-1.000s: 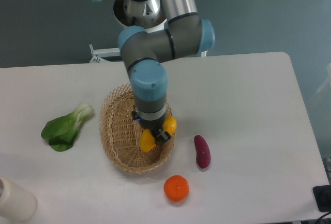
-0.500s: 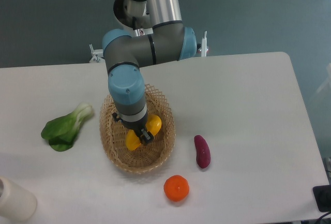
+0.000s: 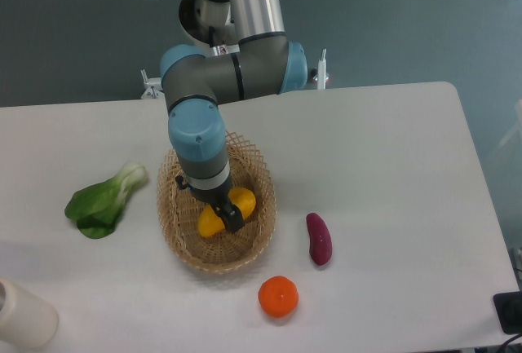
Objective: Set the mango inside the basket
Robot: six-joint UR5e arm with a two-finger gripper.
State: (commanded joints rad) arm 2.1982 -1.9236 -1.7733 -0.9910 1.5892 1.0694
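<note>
I see my gripper (image 3: 226,214) open at the mango (image 3: 225,210), jaws down inside the basket (image 3: 181,240).

The arm hides the mango's (image 3: 227,210) middle (fingers (image 3: 232,224) open); basket's (image 3: 259,221) far rim covered.

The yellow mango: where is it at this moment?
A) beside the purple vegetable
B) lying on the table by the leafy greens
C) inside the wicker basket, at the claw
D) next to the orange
C: the mango sits within the basket, with the claw right on it.
</note>
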